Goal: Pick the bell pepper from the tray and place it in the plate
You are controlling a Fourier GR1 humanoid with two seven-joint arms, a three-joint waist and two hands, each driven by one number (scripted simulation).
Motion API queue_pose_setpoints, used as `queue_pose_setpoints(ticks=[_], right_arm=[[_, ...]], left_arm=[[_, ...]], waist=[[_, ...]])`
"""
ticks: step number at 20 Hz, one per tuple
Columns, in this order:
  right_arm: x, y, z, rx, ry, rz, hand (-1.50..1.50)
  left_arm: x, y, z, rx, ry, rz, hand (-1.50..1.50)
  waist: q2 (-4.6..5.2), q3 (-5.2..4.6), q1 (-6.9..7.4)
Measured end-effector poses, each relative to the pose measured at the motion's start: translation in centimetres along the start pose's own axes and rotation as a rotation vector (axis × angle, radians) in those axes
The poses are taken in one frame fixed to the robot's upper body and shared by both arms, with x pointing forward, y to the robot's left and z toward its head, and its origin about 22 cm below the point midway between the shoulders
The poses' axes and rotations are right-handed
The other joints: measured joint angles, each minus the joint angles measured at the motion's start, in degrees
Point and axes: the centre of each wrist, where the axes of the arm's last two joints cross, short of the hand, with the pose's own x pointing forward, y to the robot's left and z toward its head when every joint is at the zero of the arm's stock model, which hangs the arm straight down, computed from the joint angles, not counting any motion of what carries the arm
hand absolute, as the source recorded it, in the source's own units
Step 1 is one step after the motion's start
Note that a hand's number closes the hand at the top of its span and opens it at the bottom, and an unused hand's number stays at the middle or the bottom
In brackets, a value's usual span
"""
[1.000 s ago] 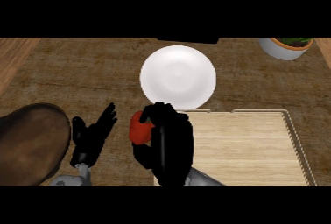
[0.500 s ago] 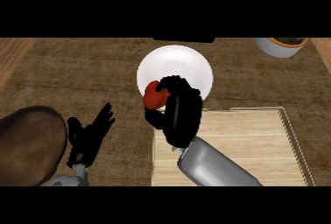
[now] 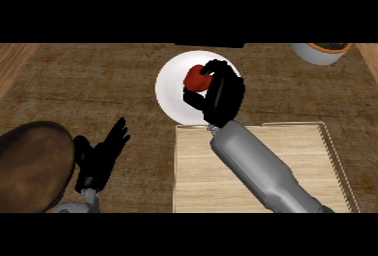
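Over the plate (image 3: 171, 95), right robot hand (image 3: 220, 95) curls round bell pepper (image 3: 195, 77).

One red bell pepper (image 3: 195, 77), one white plate (image 3: 173, 95), one wooden tray (image 3: 317, 150), one brown dish (image 3: 29, 165), one potted plant (image 3: 321, 51), two black hands.

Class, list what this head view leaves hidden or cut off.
- Bell pepper: partly covered by the right hand; whether it touches the plate is unclear.
- Tray: middle hidden by the forearm, near edge cut off.
- Brown round object: cut off at the left edge.
- Potted plant: cut off at the top.
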Motion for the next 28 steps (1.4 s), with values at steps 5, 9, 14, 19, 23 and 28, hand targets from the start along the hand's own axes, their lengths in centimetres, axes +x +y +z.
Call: queue_pose_setpoints(ticks=[5, 9, 14, 19, 23, 28], right_arm=[[-1.5, 1.3, -2.3, -0.029, 0.04, -0.002, 1.5], [-3.2, 2.0, -3.1, 0.044, 0.201, 0.063, -1.5], [-4.3, 2.3, -3.5, 0.165, 0.276, 0.088, -1.5], [-4.7, 2.1, -3.8, 0.211, 0.246, -0.014, -1.5], [-4.4, 1.5, -4.6, 0.163, 0.207, -0.148, -1.5], [-5.2, 0.6, -5.7, 0.106, 0.24, -0.294, -1.5]], left_arm=[[0.2, -0.3, 0.0, -0.003, -0.001, 0.001, 0.0], [0.5, -0.5, -0.2, -0.013, -0.005, -0.008, 0.0], [0.9, -0.8, -0.4, -0.025, -0.005, -0.007, 0.0], [0.9, -0.9, -0.5, -0.025, -0.015, -0.015, 0.0], [0.9, -1.2, -0.5, -0.025, -0.014, -0.011, 0.0], [0.4, -0.8, -0.2, -0.015, -0.007, 0.001, 0.0]], waist=[[0.24, 0.01, 0.06], [0.7, 0.02, 0.56], [1.15, 0.11, 1.38], [1.36, 0.22, 1.49], [1.29, 0.26, 1.33], [0.87, 0.24, 0.48]])
